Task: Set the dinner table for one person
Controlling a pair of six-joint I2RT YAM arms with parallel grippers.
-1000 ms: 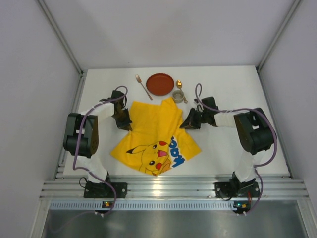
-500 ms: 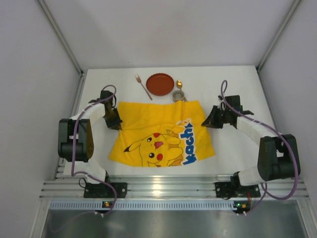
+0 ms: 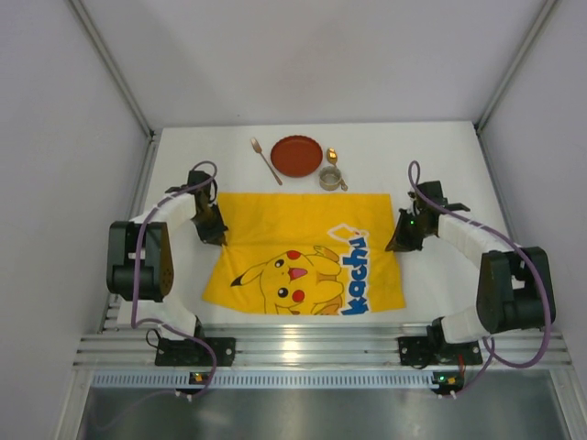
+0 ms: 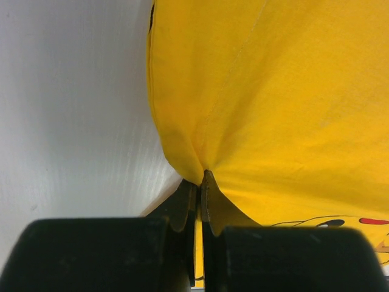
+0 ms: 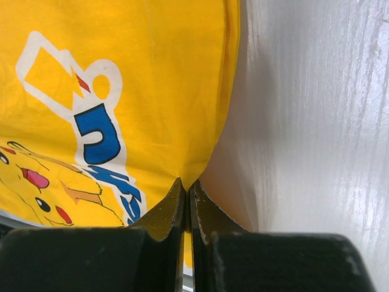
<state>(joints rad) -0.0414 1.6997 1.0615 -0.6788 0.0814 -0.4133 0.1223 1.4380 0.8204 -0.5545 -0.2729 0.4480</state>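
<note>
A yellow cartoon-printed cloth mat [image 3: 307, 252] lies spread in the middle of the white dinner table [image 3: 459, 275]. My left gripper [image 3: 218, 236] is shut on the mat's left edge; the left wrist view shows the cloth [image 4: 273, 103] pinched between the fingertips [image 4: 209, 185]. My right gripper [image 3: 397, 244] is shut on the mat's right edge; the right wrist view shows the cloth [image 5: 152, 91] pinched between its jaws. A red plate [image 3: 296, 155], a fork [image 3: 267, 160], a spoon [image 3: 336, 165] and a small cup [image 3: 330, 178] sit behind the mat.
White walls enclose the table on three sides. A ribbed aluminium rail [image 3: 312, 348] runs along the near edge, with both arm bases on it. The cup stands close to the mat's far edge.
Both grippers have moved apart and toward the near edge, pulling the mat from a bunched, tilted shape into a flat rectangle. The right arm has swung outward to the right.
</note>
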